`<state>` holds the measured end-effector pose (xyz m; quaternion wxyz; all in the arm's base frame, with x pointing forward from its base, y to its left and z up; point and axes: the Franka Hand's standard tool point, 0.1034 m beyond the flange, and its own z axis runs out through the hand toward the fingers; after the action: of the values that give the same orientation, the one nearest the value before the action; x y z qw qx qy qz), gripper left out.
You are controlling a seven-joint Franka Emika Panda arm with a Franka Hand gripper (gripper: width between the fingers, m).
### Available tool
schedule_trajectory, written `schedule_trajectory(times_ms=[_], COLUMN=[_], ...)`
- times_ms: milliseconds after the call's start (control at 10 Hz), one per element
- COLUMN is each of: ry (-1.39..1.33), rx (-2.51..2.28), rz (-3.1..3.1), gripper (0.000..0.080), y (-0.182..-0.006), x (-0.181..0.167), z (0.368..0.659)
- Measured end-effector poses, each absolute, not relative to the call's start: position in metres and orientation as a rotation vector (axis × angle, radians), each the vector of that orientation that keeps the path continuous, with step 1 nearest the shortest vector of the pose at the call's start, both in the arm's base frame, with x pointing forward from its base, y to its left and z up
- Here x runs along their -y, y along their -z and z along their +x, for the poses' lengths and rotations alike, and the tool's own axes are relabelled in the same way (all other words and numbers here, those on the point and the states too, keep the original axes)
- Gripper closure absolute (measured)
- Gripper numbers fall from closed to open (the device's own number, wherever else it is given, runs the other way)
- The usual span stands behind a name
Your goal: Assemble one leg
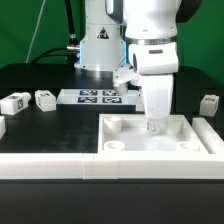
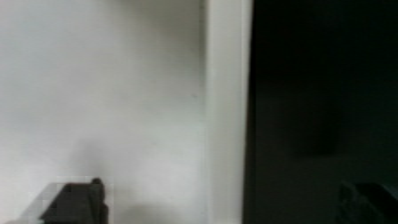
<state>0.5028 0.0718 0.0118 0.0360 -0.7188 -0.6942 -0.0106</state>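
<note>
The gripper (image 1: 153, 124) points straight down over the back edge of the large white panel (image 1: 130, 140). This panel lies flat on the black table (image 1: 60, 128) and has a raised rim. In the wrist view the gripper (image 2: 219, 200) shows two dark fingertips (image 2: 75, 200) standing well apart, one over a white surface and the other over a dark one, with a brighter white strip between them. So the hand is open and grips nothing. That picture is very blurred, and I cannot tell if the strip is the rim of the panel. In the exterior view the fingers merge with the white panel behind them, so whether they touch it is not clear.

The leg (image 1: 208, 104) sits on the table just beyond the panel at the exterior view's right, well apart from the gripper. It looks short and almost square there, and its long axis cannot be made out. A second leg (image 1: 45, 98) and a third leg (image 1: 15, 103) lie at the exterior view's left, near the marker board (image 1: 98, 96), the left one of the two with its long axis roughly across the picture, the other pointing more toward the camera. One more white piece (image 1: 2, 125) is cut off by the edge. A long white rail (image 1: 50, 165) crosses the foreground.
</note>
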Motion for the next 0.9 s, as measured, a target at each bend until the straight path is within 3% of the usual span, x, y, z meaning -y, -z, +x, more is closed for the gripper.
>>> schedule_trajectory(times_ms=[300,900], ry=[0.056,0.062], rx=[2.06,1.849], rz=[-2.325,-2.492], gripper=[0.0151,0.0151], y=[-0.048,-0.051], x=[-0.083,-0.089], z=[0.492,0.485])
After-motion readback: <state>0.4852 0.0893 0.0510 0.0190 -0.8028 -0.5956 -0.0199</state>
